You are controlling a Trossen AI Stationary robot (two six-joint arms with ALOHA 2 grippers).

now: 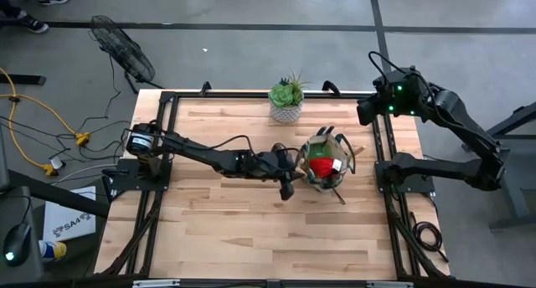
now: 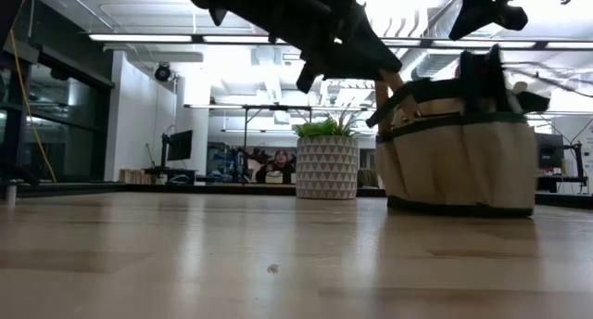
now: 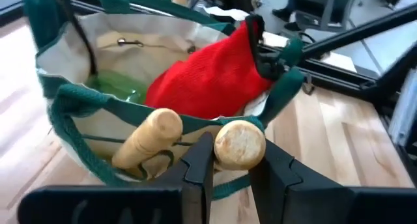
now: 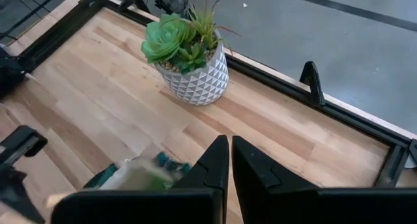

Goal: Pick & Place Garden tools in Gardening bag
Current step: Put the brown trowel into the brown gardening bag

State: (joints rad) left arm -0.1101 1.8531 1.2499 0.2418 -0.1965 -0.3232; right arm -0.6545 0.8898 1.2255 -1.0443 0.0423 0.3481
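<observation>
The khaki gardening bag (image 1: 325, 162) with dark green trim stands upright on the table, right of centre. It also shows in the low view (image 2: 459, 147). Inside it are a red cone-shaped piece (image 3: 208, 77) and a green spray bottle (image 3: 117, 87). A wooden-handled tool (image 3: 150, 136) stands in an outer pocket. My left gripper (image 1: 295, 161) is at the bag's left side, shut on a second wooden handle (image 3: 240, 144). My right gripper (image 1: 366, 112) hangs shut and empty above the table's far right corner. My left gripper pinches the wooden handle near its rounded free end (image 3: 240, 160) between its two fingers (image 3: 199, 165). It comes from the table's left. The handle (image 2: 384, 87) slants up out of the bag's left side. The bag's rim hides the tool's lower part.
A green succulent in a white patterned pot (image 1: 286, 102) stands at the far edge, just behind and left of the bag. It also shows in the right wrist view (image 4: 189, 61). A dark metal frame (image 1: 167, 104) runs round the tabletop. Bare wood lies toward the near edge.
</observation>
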